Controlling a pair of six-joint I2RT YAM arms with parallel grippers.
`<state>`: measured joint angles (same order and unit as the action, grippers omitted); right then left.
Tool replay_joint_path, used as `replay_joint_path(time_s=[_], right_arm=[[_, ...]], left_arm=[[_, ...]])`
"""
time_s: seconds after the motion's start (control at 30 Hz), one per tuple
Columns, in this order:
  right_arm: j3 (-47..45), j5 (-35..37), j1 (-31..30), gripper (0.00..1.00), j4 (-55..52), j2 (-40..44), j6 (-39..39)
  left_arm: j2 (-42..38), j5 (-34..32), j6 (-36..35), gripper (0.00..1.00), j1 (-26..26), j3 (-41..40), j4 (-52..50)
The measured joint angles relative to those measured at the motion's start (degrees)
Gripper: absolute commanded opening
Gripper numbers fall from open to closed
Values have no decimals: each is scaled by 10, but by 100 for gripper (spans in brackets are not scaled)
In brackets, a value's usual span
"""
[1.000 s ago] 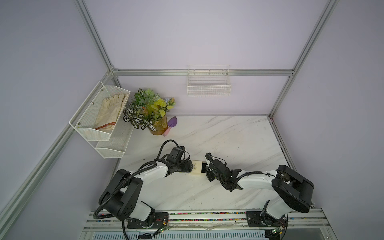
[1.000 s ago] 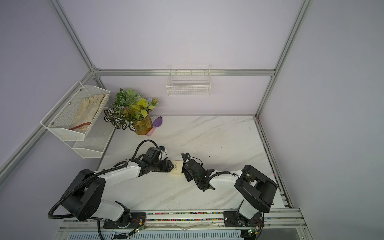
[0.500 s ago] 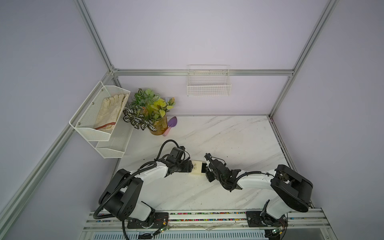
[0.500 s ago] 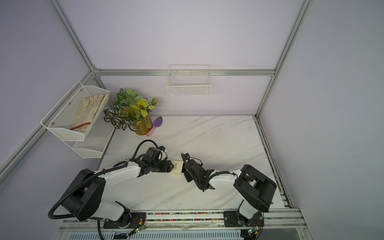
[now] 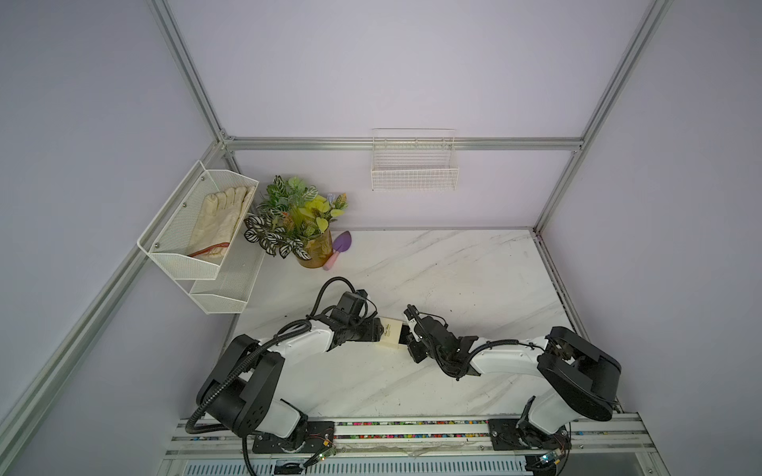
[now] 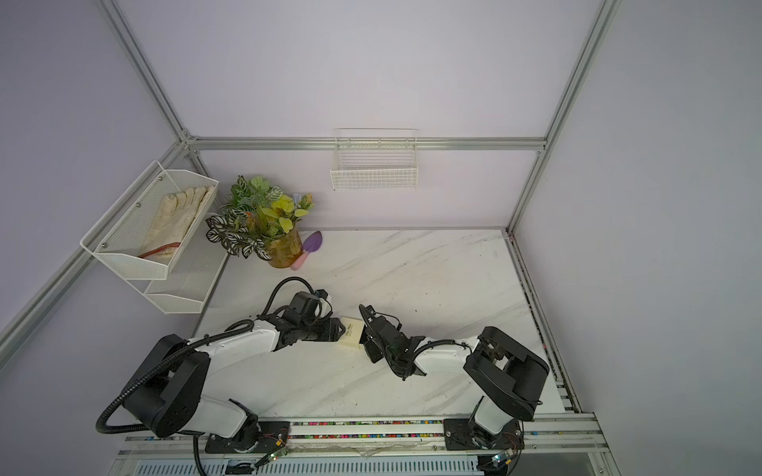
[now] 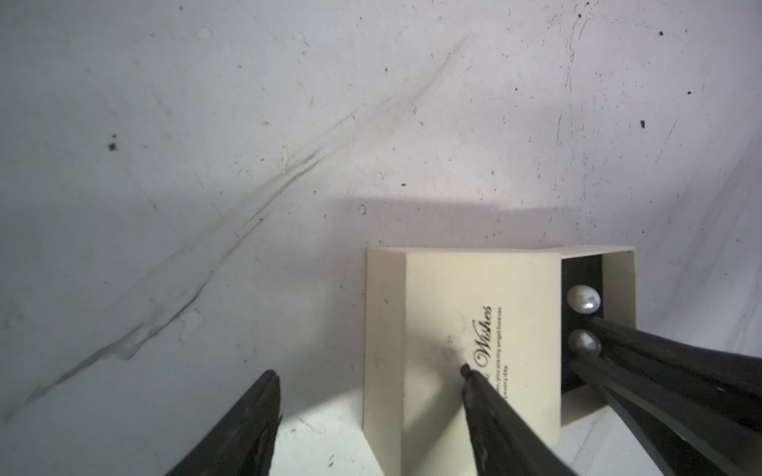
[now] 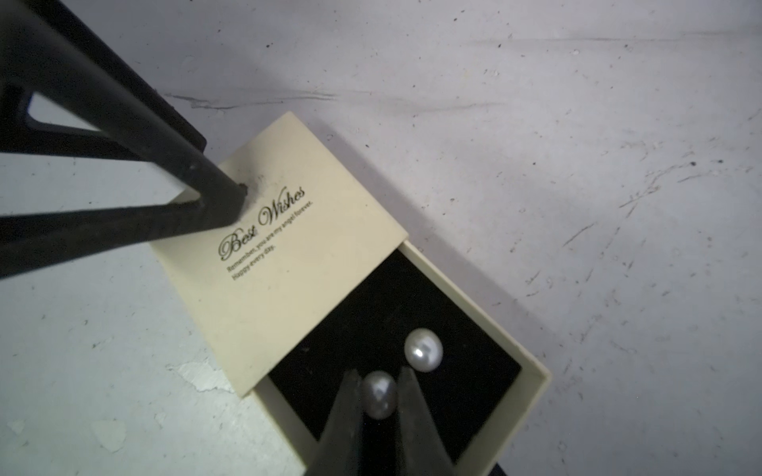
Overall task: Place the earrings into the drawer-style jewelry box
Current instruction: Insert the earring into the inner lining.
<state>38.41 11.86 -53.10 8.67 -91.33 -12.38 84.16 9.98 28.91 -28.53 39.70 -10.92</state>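
- One earring (image 8: 423,350) lies loose on the black lining of the jewelry box's (image 8: 288,263) pulled-out tray (image 8: 532,373).
- The other earring (image 8: 379,395) is pinched between the right gripper's (image 8: 379,373) fingertips, over the same tray.
- The left gripper (image 7: 368,373) stands open, with one fingertip pressing the box's lid.
- The box rests on the marble table (image 5: 453,268) between both arms.

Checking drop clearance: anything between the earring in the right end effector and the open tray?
Nothing visible. The held earring is over the black lining of the tray; the other earring lies beside it, not beneath.
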Motion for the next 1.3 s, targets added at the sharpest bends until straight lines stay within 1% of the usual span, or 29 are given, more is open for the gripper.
replay_joint_path(time_s=[0.47, 0.9, 1.1, 1.23, 1.3], right_arm=[[-1, -37, 0, 0, -25, 7, 20], [8, -50, 0, 0, -43, 6, 25], [11, -49, 0, 10, -51, 5, 24], [13, -47, 0, 21, -55, 5, 24], [13, -46, 0, 24, -56, 5, 23]], left_arm=[[4, 1, 0, 70, 0, 0, 6], [4, 1, 0, 70, 0, 0, 7], [4, 1, 0, 69, 0, 0, 7], [4, 1, 0, 69, 0, 0, 7], [4, 1, 0, 69, 0, 0, 7]])
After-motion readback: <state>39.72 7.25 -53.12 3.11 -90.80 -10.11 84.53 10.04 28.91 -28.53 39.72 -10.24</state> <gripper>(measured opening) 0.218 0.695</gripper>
